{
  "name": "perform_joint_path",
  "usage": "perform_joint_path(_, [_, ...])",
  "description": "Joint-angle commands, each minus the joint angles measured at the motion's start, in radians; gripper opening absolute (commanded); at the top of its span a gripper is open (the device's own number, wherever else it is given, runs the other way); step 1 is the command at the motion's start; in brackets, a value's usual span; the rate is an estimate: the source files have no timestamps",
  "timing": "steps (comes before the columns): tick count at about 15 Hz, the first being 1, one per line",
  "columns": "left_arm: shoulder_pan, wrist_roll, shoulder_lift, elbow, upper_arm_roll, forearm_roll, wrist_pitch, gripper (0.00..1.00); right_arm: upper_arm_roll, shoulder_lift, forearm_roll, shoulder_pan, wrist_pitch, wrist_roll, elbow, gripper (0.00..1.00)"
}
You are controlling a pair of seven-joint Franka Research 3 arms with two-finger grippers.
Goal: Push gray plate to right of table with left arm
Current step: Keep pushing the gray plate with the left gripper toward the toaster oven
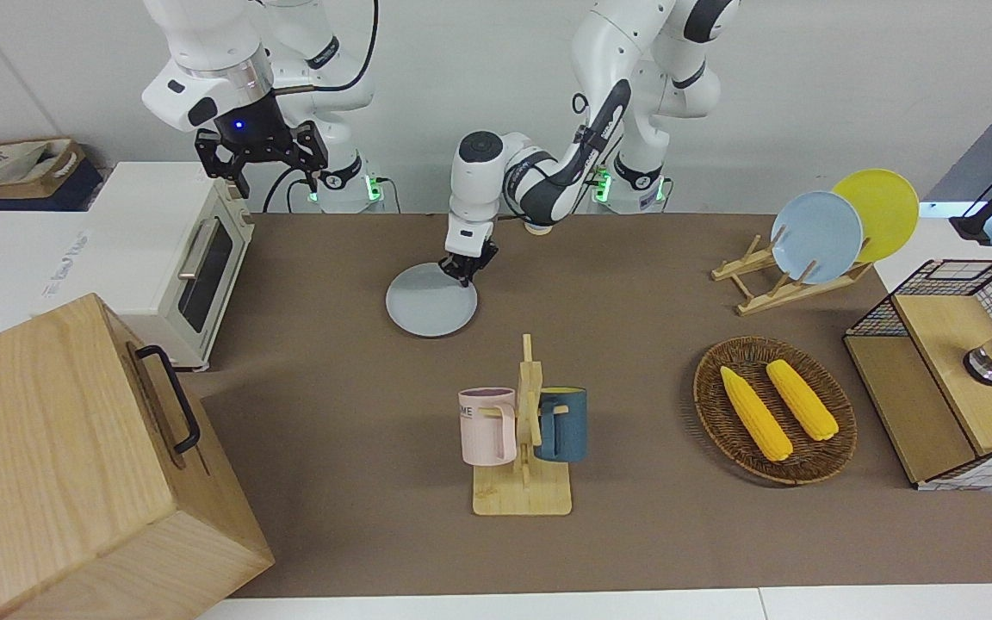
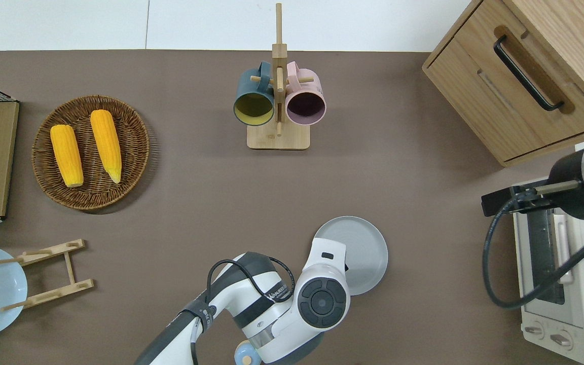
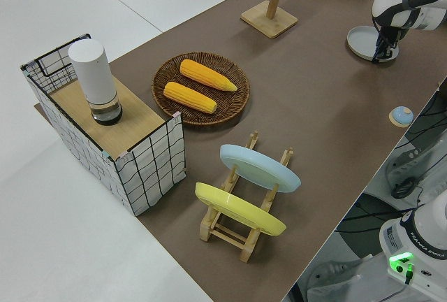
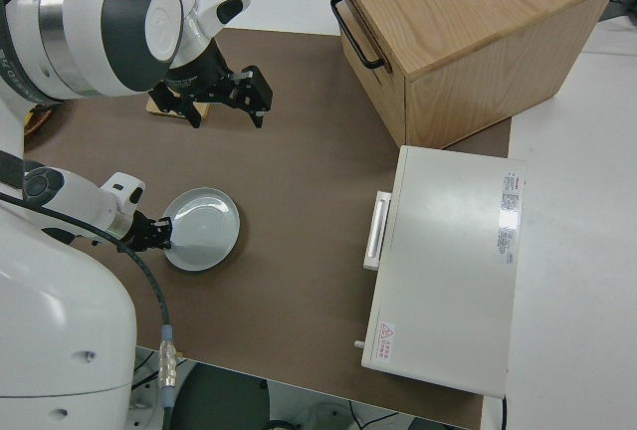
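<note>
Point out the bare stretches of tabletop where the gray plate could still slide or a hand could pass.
Bare table lies between the gray plate and the toaster oven, and between the plate and the mug rack. The left hand crowds the plate's rim. The wooden cabinet fills its own corner.

Lighting is bright, even and diffuse from above. Shadows are soft and short, visible beside the basket [image 2: 135, 152] and mug rack [image 1: 522, 495]. Focus is sharp throughout, with no glare.
</note>
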State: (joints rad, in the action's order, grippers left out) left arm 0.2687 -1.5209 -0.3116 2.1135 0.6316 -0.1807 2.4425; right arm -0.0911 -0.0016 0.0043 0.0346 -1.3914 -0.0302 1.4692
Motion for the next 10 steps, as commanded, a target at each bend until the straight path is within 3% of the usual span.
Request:
perform_joint_path(1, [0.027, -0.045, -0.07, -0.035, -0.01, -0.045, 0.004, 0.0, -0.006, -0.008, 0.008, -0.012, 0.012, 0.001, 0.0, 0.983])
perform_joint_path(8, [0.029, -0.044, -0.069, -0.073, -0.009, -0.069, -0.06, 0.03, -0.005, -0.008, 0.008, -0.012, 0.012, 0.001, 0.0, 0.983])
perform_joint_path(9, [0.029, -0.042, -0.069, -0.079, -0.009, -0.069, -0.075, 0.09, -0.006, -0.008, 0.01, -0.012, 0.012, 0.003, 0.0, 0.983])
perform_joint_path(10, [0.029, -0.038, -0.067, -0.082, -0.009, -0.069, -0.082, 0.28, -0.004, -0.008, 0.008, -0.012, 0.012, 0.003, -0.001, 0.983])
